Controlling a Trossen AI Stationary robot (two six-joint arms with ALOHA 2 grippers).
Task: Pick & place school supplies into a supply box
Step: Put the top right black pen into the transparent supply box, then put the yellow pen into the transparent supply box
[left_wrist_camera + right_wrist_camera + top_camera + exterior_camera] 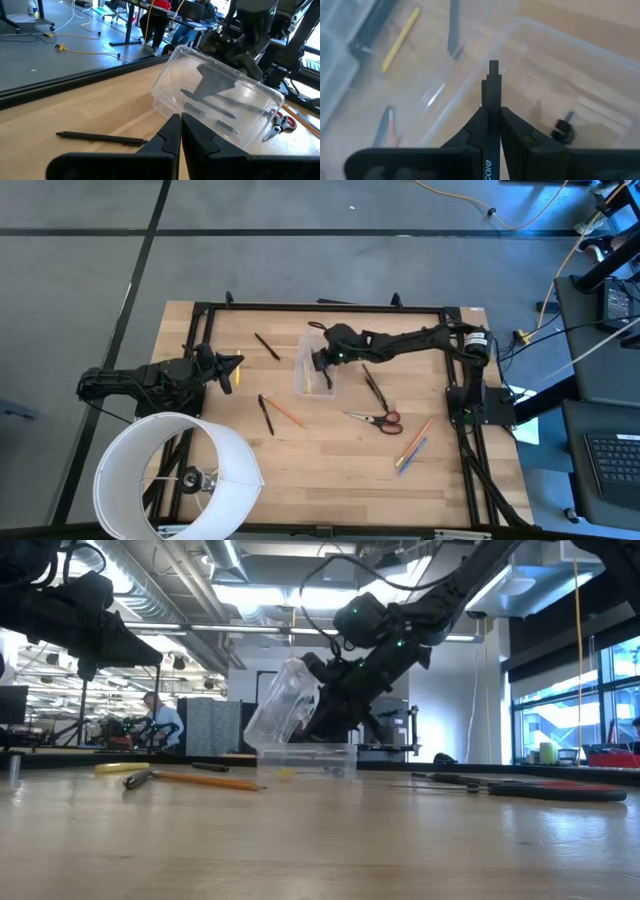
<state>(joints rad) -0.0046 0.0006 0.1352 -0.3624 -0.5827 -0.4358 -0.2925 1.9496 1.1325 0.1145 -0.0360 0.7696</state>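
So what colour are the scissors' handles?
Red, clearest in the high view: scissors on the table.

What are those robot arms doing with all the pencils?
They're tidying school supplies into a clear supply box. The right gripper is shut on a black pen and holds it over the open box. The left gripper is shut and empty, waiting at the table's left side. The red-handled scissors and several pencils lie loose on the table.
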